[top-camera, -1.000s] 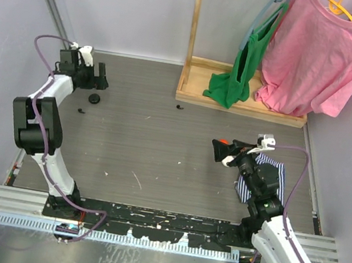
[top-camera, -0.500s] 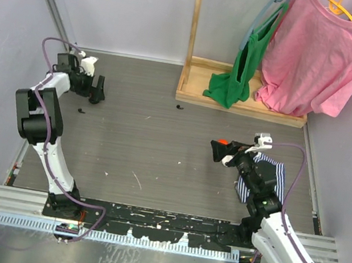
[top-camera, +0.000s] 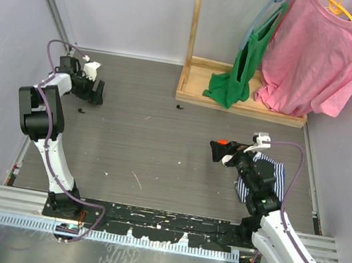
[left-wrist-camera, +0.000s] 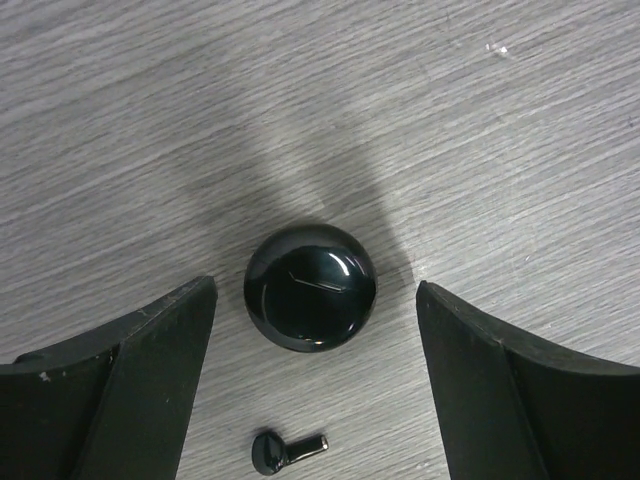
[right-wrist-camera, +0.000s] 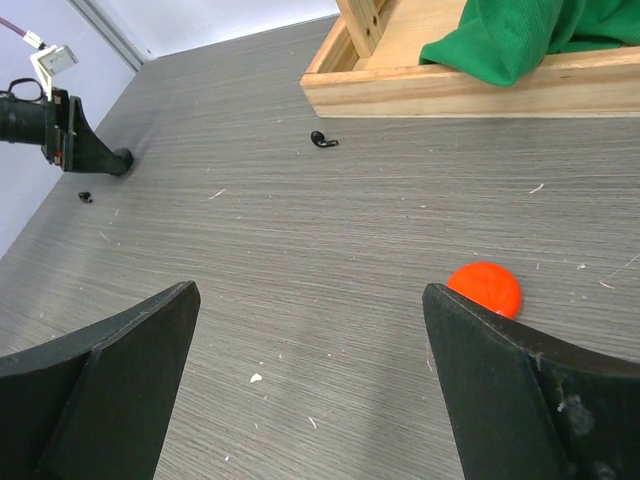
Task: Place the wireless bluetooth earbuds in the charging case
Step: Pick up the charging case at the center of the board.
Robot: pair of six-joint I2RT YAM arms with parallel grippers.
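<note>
Fingers (left-wrist-camera: 150, 370) of left gripper (top-camera: 95, 92): spread wide, down at the table (top-camera: 158, 155), one on each side of the black case (left-wrist-camera: 311, 286). Gap on both sides, no contact. Right gripper (top-camera: 220, 151): jaws wide, holding nothing, hovering over mid-right table.

Room: left gripper works in the far-left corner, close to the left wall (top-camera: 15, 44). Centre of the table is open between the two arms. A wall runs behind, and another on the right.

Around:
- wooden rack (top-camera: 241, 106) at far right, its base edge lying on the table
- pink shirt (top-camera: 317, 57) and green cloth (top-camera: 234, 87) hanging on it
- striped cloth (top-camera: 266, 177) under the right arm

Containers:
- black case: round, glossy, lid down; contents not visible
- red case (right-wrist-camera: 484, 288): flat on the table just ahead of the right finger, closed; contents not visible

Earbuds:
- black earbud (left-wrist-camera: 285, 452) loose on the table just beside the black case, between the left fingers
- second earbud (right-wrist-camera: 322, 139), black, lying near the rack's front edge, apart from both cases
</note>
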